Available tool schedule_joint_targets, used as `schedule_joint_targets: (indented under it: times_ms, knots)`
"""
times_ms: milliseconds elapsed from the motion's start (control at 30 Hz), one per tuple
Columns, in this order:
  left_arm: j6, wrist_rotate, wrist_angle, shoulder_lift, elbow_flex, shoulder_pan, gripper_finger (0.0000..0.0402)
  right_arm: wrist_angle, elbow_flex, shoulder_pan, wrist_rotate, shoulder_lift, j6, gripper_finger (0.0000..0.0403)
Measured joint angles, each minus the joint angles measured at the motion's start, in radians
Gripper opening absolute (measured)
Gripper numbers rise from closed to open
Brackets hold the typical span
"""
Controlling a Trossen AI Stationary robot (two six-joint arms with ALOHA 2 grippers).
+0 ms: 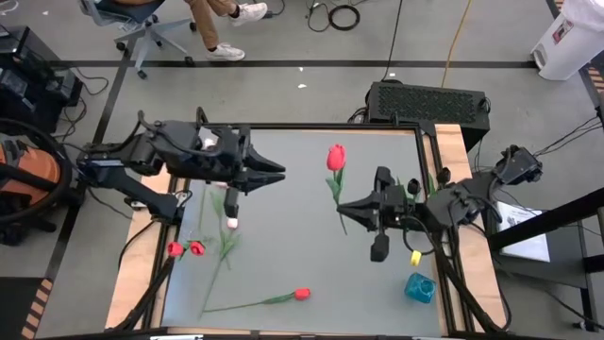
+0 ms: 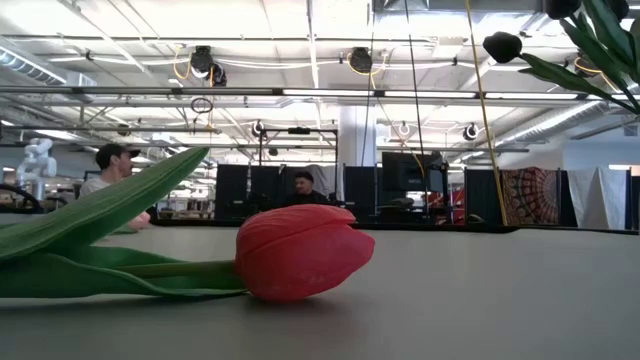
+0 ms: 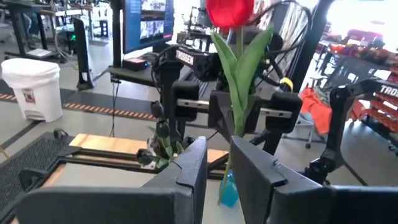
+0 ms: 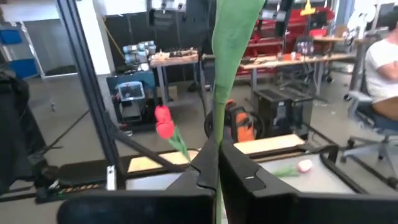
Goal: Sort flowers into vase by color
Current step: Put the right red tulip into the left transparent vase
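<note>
Red tulip (image 1: 336,157) standing upright over the counter's (image 1: 311,236) middle, stem being pinched in the right claw (image 1: 344,207), fingers pressed together on it. Left claw (image 1: 278,174) hovering opposite just left of the counter's middle, fingers slightly spread, gripping nothing. Pink tulip (image 1: 231,223) lying just below it; two red tulips (image 1: 186,248) standing at the left edge, and another red tulip (image 1: 301,294) lying nearer the front edge.

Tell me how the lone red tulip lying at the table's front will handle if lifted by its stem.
The red tulip would probably droop: its stem is long, thin and already curved on the table. It looks light, so a push would likely slide or pivot it rather than roll it.
</note>
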Motion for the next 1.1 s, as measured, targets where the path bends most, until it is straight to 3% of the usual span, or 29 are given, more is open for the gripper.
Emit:
schedule_joint_targets:
  times_ms: [467,1100]
  knots:
    - [-0.009,0.022,0.224,0.101,0.000,0.000,0.0175,0.057,0.000,-0.036,-0.052,0.000,-0.044,0.0000]
    - [-0.108,0.089,0.435,0.195,0.000,-0.001,0.0180,0.086,0.000,-0.037,-0.050,0.000,-0.088,0.0000]
